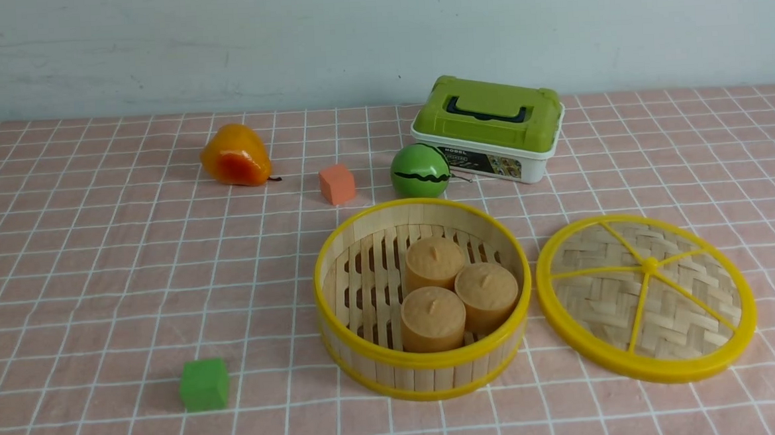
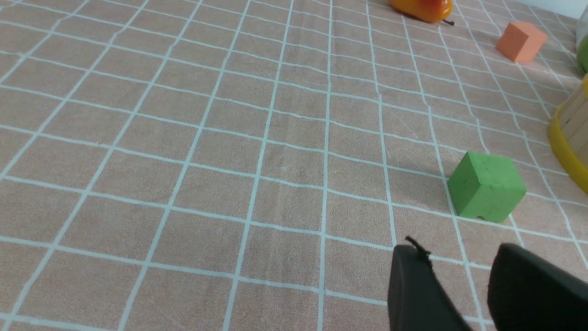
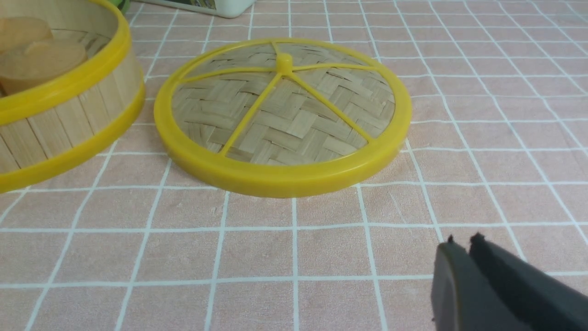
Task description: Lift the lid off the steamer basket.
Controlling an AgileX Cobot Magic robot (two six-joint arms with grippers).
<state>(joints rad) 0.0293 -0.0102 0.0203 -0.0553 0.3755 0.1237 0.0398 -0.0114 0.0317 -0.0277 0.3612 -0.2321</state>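
Altogether one lid (image 1: 646, 297), one steamer basket (image 1: 427, 364), three buns (image 1: 458, 292)

White box with green lid (image 1: 489, 132) behind the steamer basket (image 1: 423, 299), dark printed label on its front wall, top line apparently "MODEL", lettering too small to confirm, remainder of label illegible, no other text readable.

We see the lid (image 3: 282, 117) flat on the cloth (image 3: 294, 248) beside the basket (image 3: 59, 105), right gripper (image 3: 464, 243) nearly closed, empty.
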